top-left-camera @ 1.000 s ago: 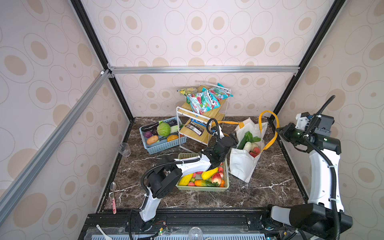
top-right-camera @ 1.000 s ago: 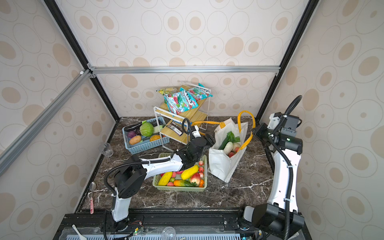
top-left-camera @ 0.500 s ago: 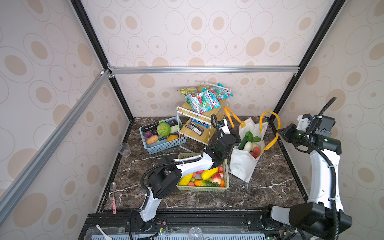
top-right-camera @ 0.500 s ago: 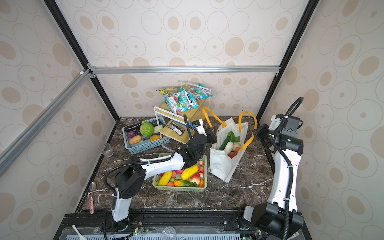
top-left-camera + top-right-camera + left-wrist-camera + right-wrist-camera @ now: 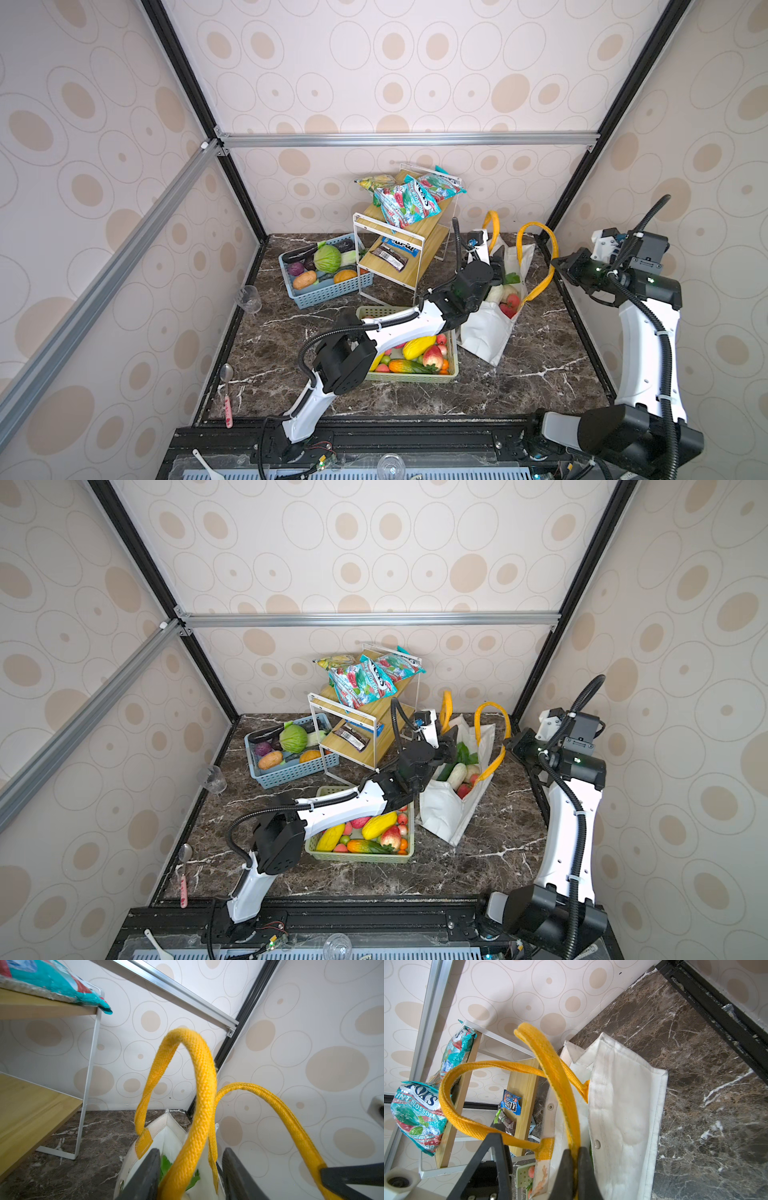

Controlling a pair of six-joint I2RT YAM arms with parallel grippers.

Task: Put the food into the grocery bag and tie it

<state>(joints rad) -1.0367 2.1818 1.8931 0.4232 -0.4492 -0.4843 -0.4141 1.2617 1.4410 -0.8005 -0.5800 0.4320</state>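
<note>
The left handle point(image 5: 493, 226), slumped toward nine o'clock a second ago, now stands inside my left gripper point(image 5: 190, 1154), jaws half-parted, unclamped. My right gripper point(image 5: 575, 1152) pinches the right handle point(image 5: 550, 266) tight. The grocery bag point(image 5: 482, 336), at two o'clock, holds food point(image 5: 510, 298); I judge tying ready.

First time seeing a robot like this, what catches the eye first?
The white bag on the right of the table stands out. The right gripper pinches one bright yellow handle; the left gripper sits open around the other handle. Beside the bag, a green basket brims with toy fruit.
</note>
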